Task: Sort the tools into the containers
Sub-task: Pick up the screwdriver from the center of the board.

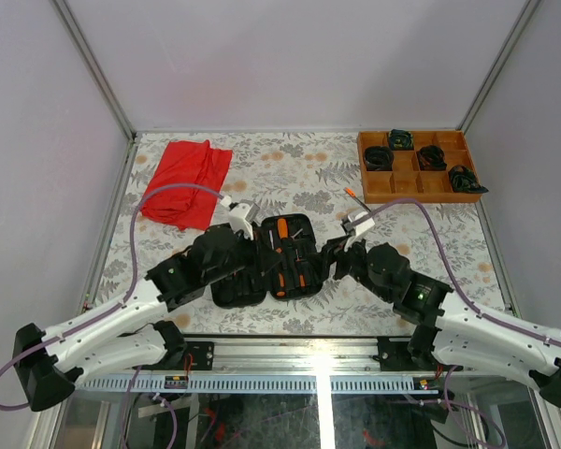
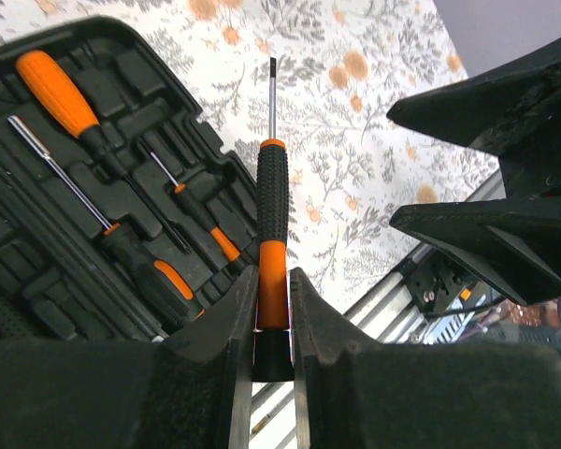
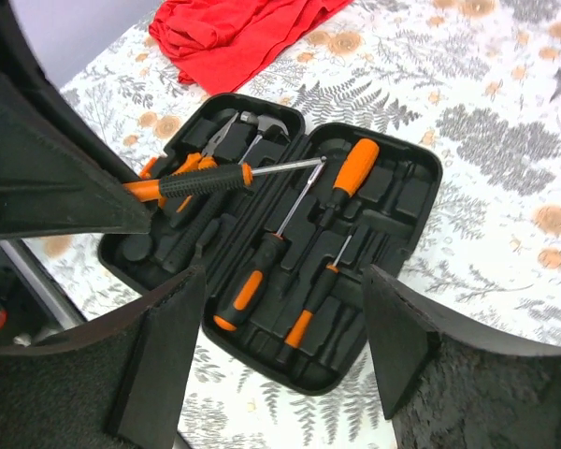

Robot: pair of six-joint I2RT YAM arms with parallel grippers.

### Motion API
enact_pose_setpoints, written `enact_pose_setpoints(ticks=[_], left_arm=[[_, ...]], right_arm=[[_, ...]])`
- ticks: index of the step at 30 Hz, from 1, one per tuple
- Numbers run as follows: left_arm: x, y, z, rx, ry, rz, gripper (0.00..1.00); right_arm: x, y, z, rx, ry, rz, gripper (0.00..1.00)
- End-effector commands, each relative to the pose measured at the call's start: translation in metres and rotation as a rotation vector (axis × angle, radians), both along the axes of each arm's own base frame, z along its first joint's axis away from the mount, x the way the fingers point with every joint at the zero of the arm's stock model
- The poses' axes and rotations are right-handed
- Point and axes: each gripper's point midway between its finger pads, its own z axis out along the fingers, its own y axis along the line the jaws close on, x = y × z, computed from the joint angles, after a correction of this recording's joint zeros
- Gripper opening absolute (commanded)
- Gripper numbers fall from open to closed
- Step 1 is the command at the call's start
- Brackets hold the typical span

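Near the table's front edge, between the two arms, the top view shows the black tool case (image 1: 279,257) lying open, well apart from the wooden tray (image 1: 362,166) at far right. Left wrist: the left gripper (image 2: 272,313) is clamped on an orange-and-black screwdriver (image 2: 272,215), not yet in a slot. Right wrist: the right gripper (image 3: 280,346) hovers over the case with its fingers spread and empty. The hammer (image 3: 259,120), pliers (image 3: 217,142) and three seated screwdrivers (image 3: 351,178) are already stowed. The held one and another tool near the wooden tray seem the main pieces left.

The floral table (image 1: 299,178) is carrying an open black tool case (image 3: 404,213) lying beneath both claws, a red cloth (image 1: 185,182) sitting beyond the left claw (image 2: 273,290), and a wooden tray (image 1: 404,183) resting well beyond the right claw (image 3: 280,281).
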Motion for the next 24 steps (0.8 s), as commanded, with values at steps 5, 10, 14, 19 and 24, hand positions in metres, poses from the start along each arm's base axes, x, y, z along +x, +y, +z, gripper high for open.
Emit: enact_pose_setpoints(ticks=[5, 10, 14, 19, 24], left_arm=[[0.02, 0.025, 0.025, -0.066, -0.096, 0.187, 0.0], [0.023, 0.036, 0.036, -0.091, -0.122, 0.242, 0.0], [0.022, 0.04, 0.04, -0.122, -0.14, 0.257, 0.0], [0.018, 0.036, 0.042, -0.151, -0.127, 0.237, 0.0], [0.018, 0.032, 0.042, -0.18, -0.128, 0.227, 0.0]], right_arm=[[0.005, 0.014, 0.015, 0.259, 0.265, -0.157, 0.7], [0.009, 0.029, 0.02, 0.382, 0.363, -0.194, 0.7], [0.012, 0.039, 0.031, 0.505, 0.412, -0.203, 0.7], [0.019, 0.045, 0.042, 0.669, 0.489, -0.249, 0.7], [0.022, 0.053, 0.056, 0.849, 0.554, -0.242, 0.66]])
